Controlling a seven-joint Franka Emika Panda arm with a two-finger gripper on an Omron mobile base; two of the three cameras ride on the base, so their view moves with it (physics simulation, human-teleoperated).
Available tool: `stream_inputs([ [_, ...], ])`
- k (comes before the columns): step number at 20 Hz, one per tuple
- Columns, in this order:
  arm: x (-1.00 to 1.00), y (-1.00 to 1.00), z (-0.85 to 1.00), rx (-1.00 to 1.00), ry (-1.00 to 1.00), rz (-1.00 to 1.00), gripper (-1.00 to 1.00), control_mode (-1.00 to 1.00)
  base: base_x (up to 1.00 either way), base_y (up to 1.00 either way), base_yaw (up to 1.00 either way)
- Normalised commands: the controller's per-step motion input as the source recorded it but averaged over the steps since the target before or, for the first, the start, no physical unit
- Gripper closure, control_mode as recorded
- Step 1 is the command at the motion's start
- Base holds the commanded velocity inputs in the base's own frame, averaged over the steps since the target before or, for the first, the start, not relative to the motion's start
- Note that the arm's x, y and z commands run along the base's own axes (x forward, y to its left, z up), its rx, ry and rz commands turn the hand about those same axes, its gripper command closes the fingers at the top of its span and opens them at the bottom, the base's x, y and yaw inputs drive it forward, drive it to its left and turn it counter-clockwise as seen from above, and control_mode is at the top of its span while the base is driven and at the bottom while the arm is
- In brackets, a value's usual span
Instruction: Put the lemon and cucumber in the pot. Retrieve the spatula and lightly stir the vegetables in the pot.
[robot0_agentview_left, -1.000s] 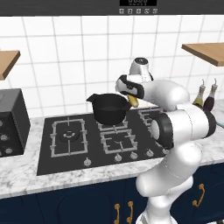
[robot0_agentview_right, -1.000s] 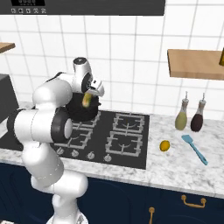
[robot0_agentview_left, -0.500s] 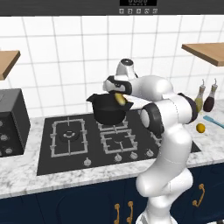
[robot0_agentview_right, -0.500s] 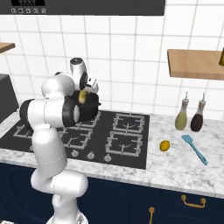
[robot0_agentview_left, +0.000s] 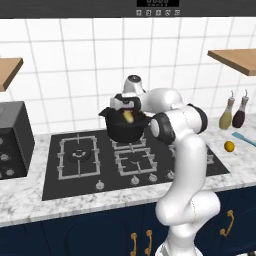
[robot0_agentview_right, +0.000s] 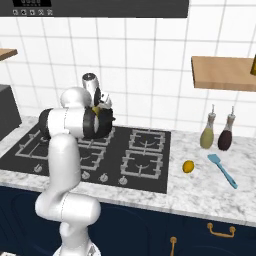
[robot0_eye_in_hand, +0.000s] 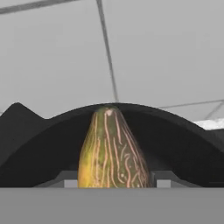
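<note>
The pot (robot0_agentview_left: 125, 129) sits on the far middle burner of the stove (robot0_agentview_left: 65, 170). Over its opening the gripper (robot0_agentview_left: 128, 113) grasps the cucumber (robot0_agentview_left: 129, 116), which points down into the pot. The lemon (robot0_agentview_right: 188, 166) lies far right on the counter, beside the spatula (robot0_agentview_right: 222, 170).

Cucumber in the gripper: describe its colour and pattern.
The cucumber is yellowish-green shading to orange, with thin pale wavy lines; the hand view shows it best.

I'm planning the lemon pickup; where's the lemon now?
The lemon lies on the counter right of the stove, between the burners and the spatula.
</note>
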Motion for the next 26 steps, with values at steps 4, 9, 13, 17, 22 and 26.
stream_inputs([
  [4,0.65,0.22,-0.36,-0.03,0.0,0.0,1.0,-1.0,0.0,0.0,0.0],
  [9,0.58,0.14,-0.31,-0.03,0.0,0.0,1.0,-1.0,0.0,0.0,0.0],
  [13,0.08,0.02,-0.11,-0.03,-0.01,0.0,1.0,-1.0,0.0,0.0,0.0],
  [17,-0.25,0.0,-0.01,-0.05,-0.05,0.0,1.0,-1.0,0.0,0.0,0.0],
  [22,-0.23,0.0,0.0,-0.04,-0.03,0.0,-1.0,-1.0,0.0,0.0,0.0],
  [26,-0.24,0.0,0.0,-0.03,-0.02,0.0,-1.0,-1.0,0.0,0.0,0.0],
])
